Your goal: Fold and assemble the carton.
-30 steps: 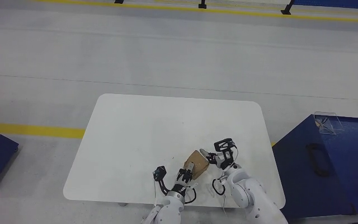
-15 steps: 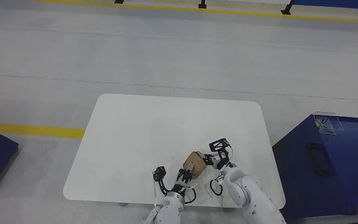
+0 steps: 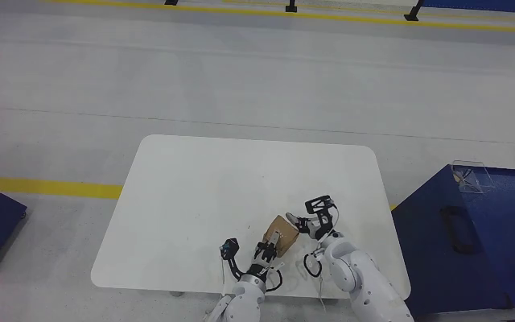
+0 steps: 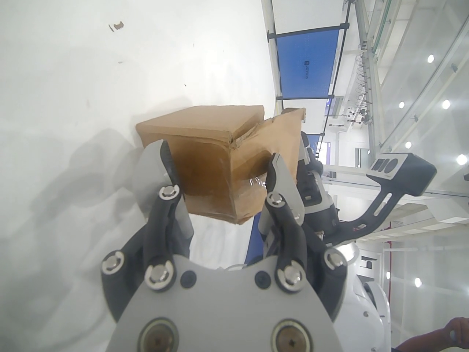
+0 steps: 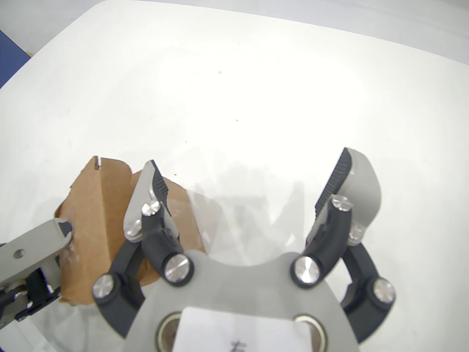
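Quick count: one carton (image 3: 281,229), one table (image 3: 201,185), two claws. There's also a tiny brown scrap (image 4: 117,26) lying on the tabletop, well apart from the carton.

The carton sits at the near edge of the table, a bit right of the middle. Both arms come in from the near side and meet around it.

The left claw (image 4: 220,155) comes at the carton from the near-left. It's clamped on the carton's near corner, one finger on each of the two faces that meet there.

The right claw (image 5: 249,159) sits just beside the carton's right side with its fingers spread wide and nothing between them. One finger is right up against the cardboard, but I honestly can't say whether it's touching.

The carton is plain brown cardboard, only partly boxed up and tilted rather than flat on the table. The corner facing the left wrist camera is creased and a bit torn. One flap on the right claw's side still sticks out loose past the body.
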`<state>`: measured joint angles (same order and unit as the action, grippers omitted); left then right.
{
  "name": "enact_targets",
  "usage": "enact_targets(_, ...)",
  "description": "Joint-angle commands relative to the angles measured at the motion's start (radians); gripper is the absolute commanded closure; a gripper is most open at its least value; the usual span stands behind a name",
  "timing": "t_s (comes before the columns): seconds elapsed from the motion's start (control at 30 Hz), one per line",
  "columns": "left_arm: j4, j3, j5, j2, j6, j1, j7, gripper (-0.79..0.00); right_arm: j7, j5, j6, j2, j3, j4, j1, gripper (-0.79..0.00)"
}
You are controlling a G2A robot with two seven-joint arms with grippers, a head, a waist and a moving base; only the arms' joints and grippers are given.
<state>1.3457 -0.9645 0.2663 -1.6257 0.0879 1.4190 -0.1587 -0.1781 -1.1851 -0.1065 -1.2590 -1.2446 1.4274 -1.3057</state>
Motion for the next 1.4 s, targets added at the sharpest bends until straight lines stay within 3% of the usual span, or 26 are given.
enact_targets(0.0,-0.001,0.001,0.002,0.000,0.000,-0.001,0.002,-0.453,-0.007,-0.004,-0.003,0.000,-0.001,0.001,0.000,-0.785)
enact_targets(0.13,-0.003,0.001,0.000,-0.001,0.005,-0.002,0.003,-0.425,-0.012,-0.012,-0.001,-0.002,0.010,-0.006,0.002,-0.785)
enact_targets(0.8,-0.044,0.015,0.001,-0.011,0.056,-0.028,-0.013,-0.471,0.000,0.000,0.002,-0.006,0.001,-0.022,0.011,-0.785)
enact_targets(1.23,-0.031,0.010,0.006,-0.012,0.051,-0.018,-0.021,-0.471,-0.004,0.009,-0.103,0.005,-0.024,0.044,-0.035,-0.785)
enact_targets(1.37,-0.031,0.008,0.005,-0.012,0.053,-0.019,-0.020,-0.483,-0.035,-0.023,-0.064,0.002,-0.007,0.025,-0.021,-0.785)
